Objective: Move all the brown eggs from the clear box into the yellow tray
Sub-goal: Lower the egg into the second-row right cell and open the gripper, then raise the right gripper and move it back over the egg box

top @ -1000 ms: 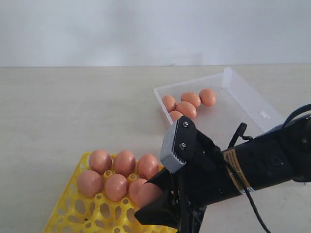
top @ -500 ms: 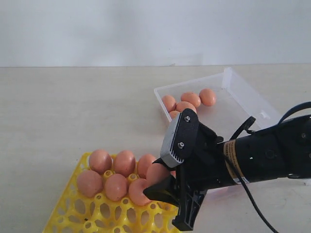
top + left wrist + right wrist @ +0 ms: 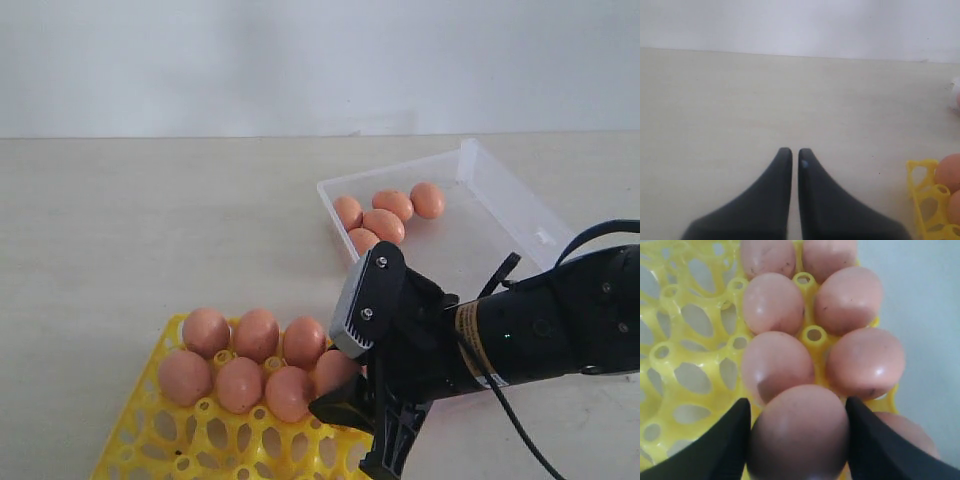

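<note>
Eggs (image 3: 257, 333) in the exterior view: seven show on the tray (image 3: 150, 425) at front left, in two rows along its far-right part. The one by the right gripper (image 3: 352, 408) is partly hidden behind it. Five more eggs sit bunched at the left end of the box (image 3: 500, 215), which lies on the table (image 3: 150, 220) behind and right of the tray, close to it. The right arm reaches in from the right and the gripper hangs over the tray's right edge. Finger spread is not clear from here. The left gripper is out of this view.

Left wrist view: the left gripper (image 3: 791, 152) is over bare table, fingers (image 3: 782, 165) almost together with only a thin slit, nothing between them. A tray corner (image 3: 921, 175) with two eggs (image 3: 949, 172) shows at the frame edge, well apart from the tips.

Right wrist view: the right gripper (image 3: 796, 401) has the held egg (image 3: 797, 435) clamped between both black fingers (image 3: 725, 445), touching on each side. It is just above the tray (image 3: 690, 355), close against the next egg (image 3: 776, 365). I cannot tell whether it sits in a cell. Six eggs fill two rows ahead, and one more is part-seen past the other finger (image 3: 875, 445).
</note>
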